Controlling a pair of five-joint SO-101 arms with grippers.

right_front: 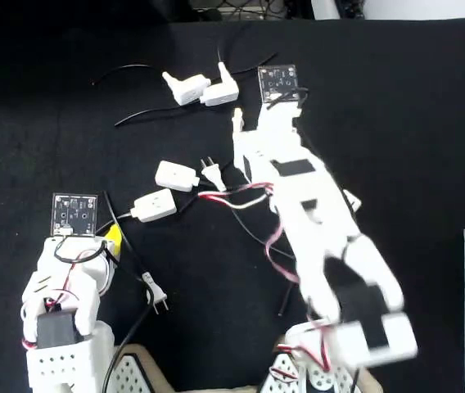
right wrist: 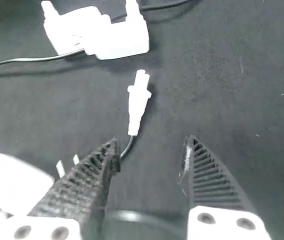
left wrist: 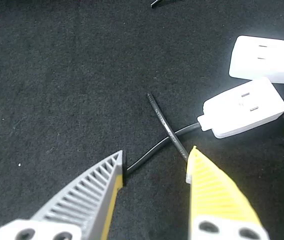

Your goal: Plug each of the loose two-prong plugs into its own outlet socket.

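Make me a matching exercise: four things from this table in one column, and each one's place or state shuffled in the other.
1. left gripper
2. right gripper
3. white plug
4. two white sockets

A. beside the left arm
B. open over crossed black cables
C. open just short of a white plug
D. empty, side by side

Pairs: 1-B, 2-C, 3-A, 4-D
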